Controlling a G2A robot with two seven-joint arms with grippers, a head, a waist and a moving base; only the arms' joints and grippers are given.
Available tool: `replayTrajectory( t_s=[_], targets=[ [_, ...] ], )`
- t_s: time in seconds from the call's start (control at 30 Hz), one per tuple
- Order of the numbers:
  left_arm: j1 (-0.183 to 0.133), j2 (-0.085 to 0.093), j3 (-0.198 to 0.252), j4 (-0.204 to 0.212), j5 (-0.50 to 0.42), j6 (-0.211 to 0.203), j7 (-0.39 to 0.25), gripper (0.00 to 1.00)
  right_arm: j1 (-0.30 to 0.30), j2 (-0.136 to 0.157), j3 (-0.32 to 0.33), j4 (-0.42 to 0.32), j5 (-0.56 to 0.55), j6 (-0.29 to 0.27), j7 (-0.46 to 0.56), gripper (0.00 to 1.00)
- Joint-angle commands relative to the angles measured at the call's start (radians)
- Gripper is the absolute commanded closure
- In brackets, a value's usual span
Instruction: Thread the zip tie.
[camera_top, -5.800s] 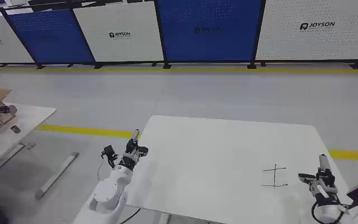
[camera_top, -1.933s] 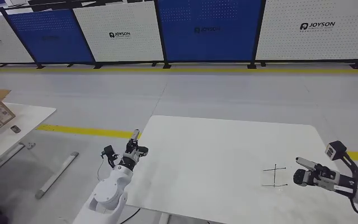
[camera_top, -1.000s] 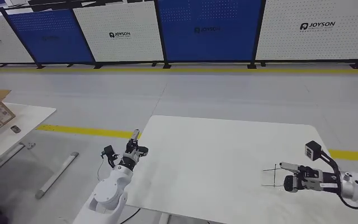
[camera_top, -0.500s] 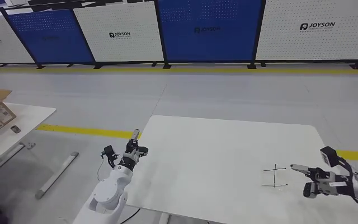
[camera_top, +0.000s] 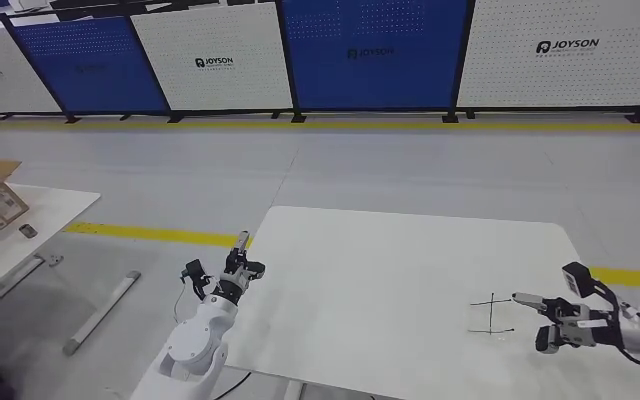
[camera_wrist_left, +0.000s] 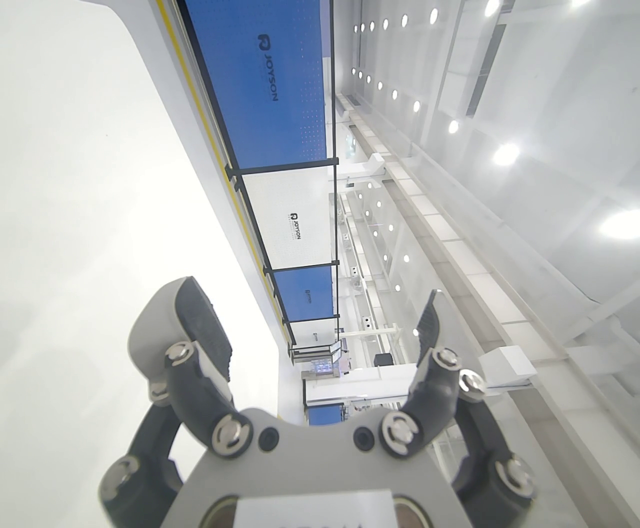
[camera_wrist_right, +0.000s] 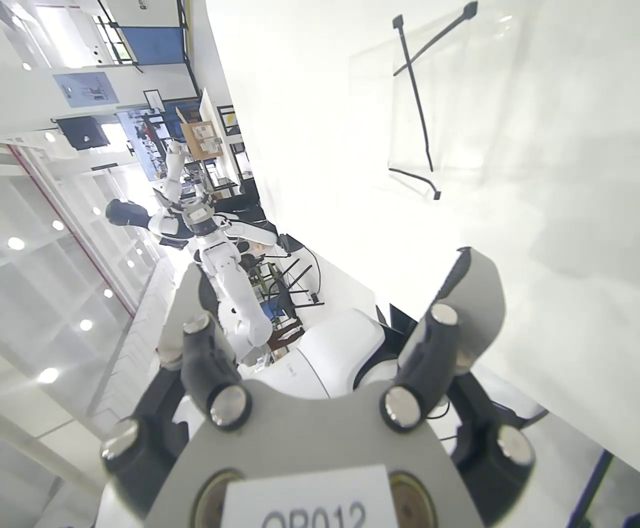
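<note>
Progress is nil so far: the zip ties (camera_top: 492, 314) lie loose and crossed over one another on the tabletop (camera_top: 380, 290), near its right edge. None is lifted, and no tail looks fed through a head. In the right wrist view the zip ties (camera_wrist_right: 414, 95) rest on what looks like a clear sheet (camera_wrist_right: 465, 100), flat and ungripped. The right end effector (camera_top: 532, 322) hovers just beside them on their right, its fingers spread wide with nothing between them, and the right wrist view confirms it: the right end effector (camera_wrist_right: 330, 285) gapes empty. The left end effector (camera_top: 243, 255) sits at the tabletop's left edge, well apart from the action, and the left wrist view has the left end effector (camera_wrist_left: 315, 305) also spread and empty. So everything is left: pick up a tie, find the tail and the head, and feed one through the other. Against the earlier frames, the right arm swung in from the near right corner and got right up to the ties about a second ago. It backed off half a second ago and now edges in again. The ties appear not to have budged, and the left arm has not moved at all.
</note>
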Motion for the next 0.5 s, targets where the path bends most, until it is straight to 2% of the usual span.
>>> replayTrajectory(
  t_s=[0.0, 0.17, 0.37, 0.43, 0.47],
  targets=[
    [0.0, 0.0, 0.0, 0.0, 0.0, 0.0, 0.0, 0.0, -0.002, 0.001, -0.006, -0.004, -0.036, 0.0, -0.028, 0.0],
    [0.0, 0.0, 0.0, 0.0, 0.0, 0.0, 0.0, 0.0, 0.022, 0.004, -0.05, 0.003, -0.103, 0.0, -0.016, 0.0],
    [0.0, 0.0, 0.0, 0.0, 0.0, 0.0, 0.0, 0.0, 0.117, -0.011, -0.151, 0.075, -0.162, 0.0, 0.0, 0.0],
    [0.0, 0.0, 0.0, 0.0, 0.0, 0.0, 0.0, 0.0, 0.162, -0.022, -0.216, 0.122, -0.168, 0.0, 0.0, 0.0],
    [0.0, 0.0, 0.0, 0.0, 0.0, 0.0, 0.0, 0.0, 0.162, -0.022, -0.216, 0.122, -0.168, 0.0, 0.0, 0.0]
  ],
)
